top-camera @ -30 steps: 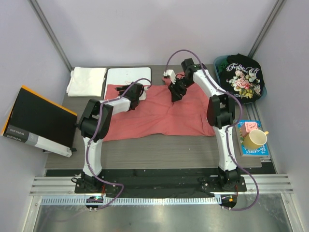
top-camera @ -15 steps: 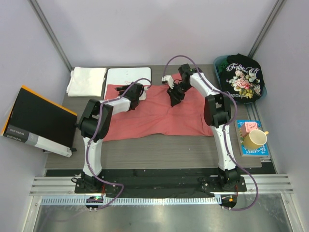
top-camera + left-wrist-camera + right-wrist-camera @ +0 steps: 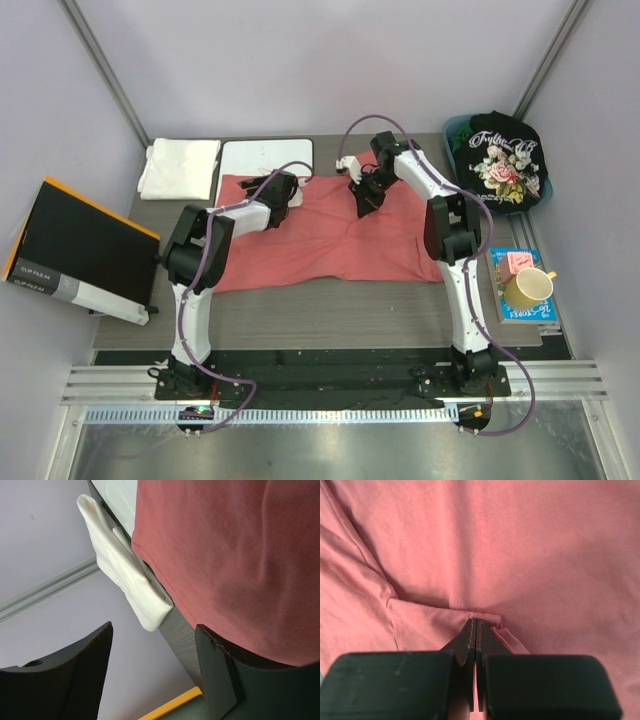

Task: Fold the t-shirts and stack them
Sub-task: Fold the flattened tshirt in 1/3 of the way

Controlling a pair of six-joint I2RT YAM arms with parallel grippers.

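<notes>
Top view first: the salmon-red t-shirt (image 3: 330, 240) is spread out, a bit wrinkly, across the middle of the desk (image 3: 330, 305). The left fingers (image 3: 268, 188) are down at its far left corner, right by the whiteboard (image 3: 265, 157). The right fingers (image 3: 365, 196) sit on the shirt, well in from its far edge, near the middle. The white t-shirt (image 3: 180, 168) is folded in the far left corner, just beside the whiteboard. The black t-shirt (image 3: 505, 160) with the flower print is bunched up in a teal bin (image 3: 456, 130) at the far right. There's also a yellow mug (image 3: 528, 288) on the right side and a black folder (image 3: 85, 250) hanging off the left edge.

Left wrist cam: the left fingers (image 3: 75, 675) are spread apart with nothing clamped between them. The red shirt (image 3: 235, 555) lies under one of them, and the white t-shirt (image 3: 127, 575) is just past its hem.

Right wrist cam: the right fingers (image 3: 472, 632) are pressed together, pinching a small fold of the red shirt (image 3: 520, 545).
</notes>
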